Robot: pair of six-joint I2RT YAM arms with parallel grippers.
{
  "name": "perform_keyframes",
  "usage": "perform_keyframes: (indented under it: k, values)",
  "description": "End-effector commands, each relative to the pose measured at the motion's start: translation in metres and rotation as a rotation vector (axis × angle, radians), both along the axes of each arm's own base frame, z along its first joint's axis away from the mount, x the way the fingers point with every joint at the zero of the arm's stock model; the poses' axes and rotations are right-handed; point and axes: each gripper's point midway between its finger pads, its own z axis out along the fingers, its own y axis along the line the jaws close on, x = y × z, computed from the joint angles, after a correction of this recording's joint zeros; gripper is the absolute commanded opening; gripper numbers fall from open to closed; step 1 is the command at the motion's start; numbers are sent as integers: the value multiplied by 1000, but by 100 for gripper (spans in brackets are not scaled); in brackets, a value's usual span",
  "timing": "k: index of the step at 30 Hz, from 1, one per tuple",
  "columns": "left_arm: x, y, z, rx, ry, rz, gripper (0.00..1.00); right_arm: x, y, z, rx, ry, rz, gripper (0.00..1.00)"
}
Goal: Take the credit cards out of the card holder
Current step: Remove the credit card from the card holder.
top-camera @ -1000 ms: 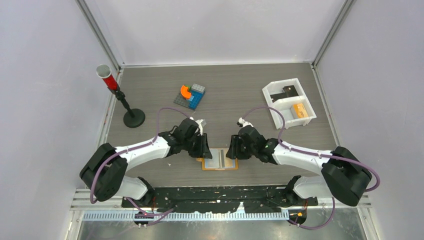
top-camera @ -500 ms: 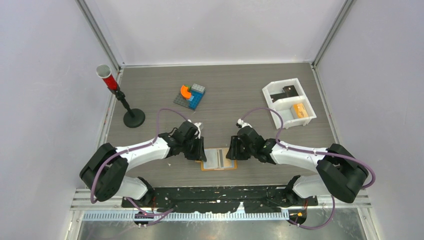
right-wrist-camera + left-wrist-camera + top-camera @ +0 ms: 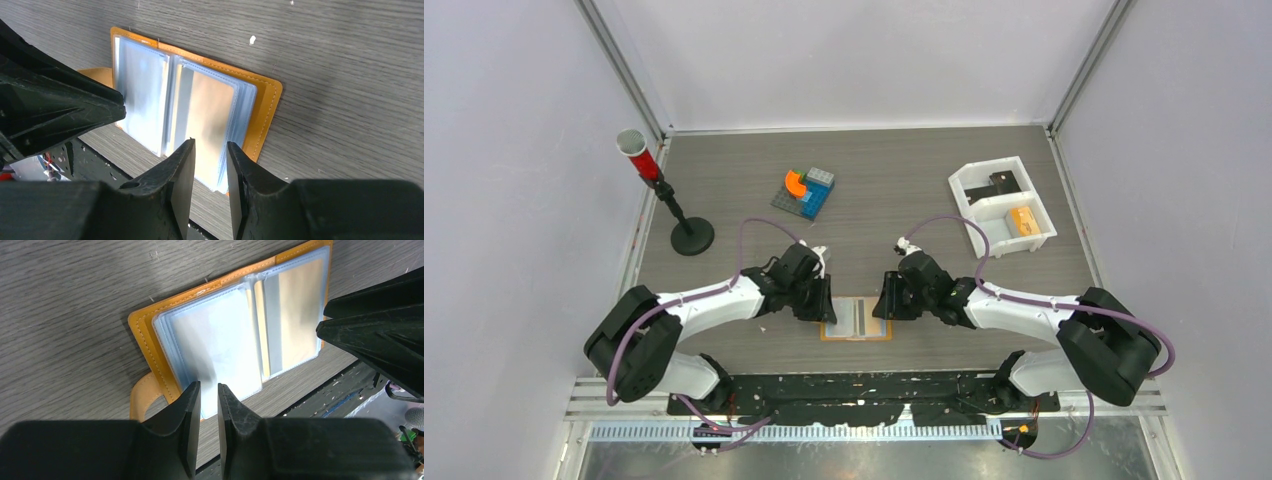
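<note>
Card holder [image 3: 856, 319]: tan bifold, laid open on the worktop [image 3: 904, 190]. Left hand [image 3: 209, 410] and right hand [image 3: 210, 165] are poised at its opposite ends, fingers narrowly apart, nothing held. Sleeves [image 3: 220, 350] are judged thin, floppy and slippery. Credit cards, not clearly seen, are best pinched at the sleeve mouths.

Left gripper [image 3: 827, 303] and right gripper [image 3: 883, 300] hem in the wallet [image 3: 856, 318], a narrow gap between them. Behind is open table [image 3: 894, 190], up to the bricks [image 3: 804, 190], tray [image 3: 964, 213] and stand [image 3: 692, 236].
</note>
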Motion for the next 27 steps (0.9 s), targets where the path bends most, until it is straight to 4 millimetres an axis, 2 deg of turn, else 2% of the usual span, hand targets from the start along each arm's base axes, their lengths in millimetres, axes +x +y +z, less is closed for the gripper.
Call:
perform_keyframes:
  k: [1, 9, 15, 22, 27]
  values:
    - [2, -3, -1, -18, -19, -20, 21, 8, 18, 29, 83, -58, 13, 38]
    - [1, -5, 0, -28, -19, -20, 20, 7, 30, 40, 132, -71, 40, 42]
    - [0, -4, 0, -30, -19, -19, 20, 7, 32, 35, 135, -60, 35, 42]
    - [-4, -10, 1, -77, 3, -20, 21, 11, 9, 30, 34, -78, -30, 47]
    - [-7, -15, 2, -112, 18, -17, 21, 11, 7, 26, 20, -74, -34, 47]
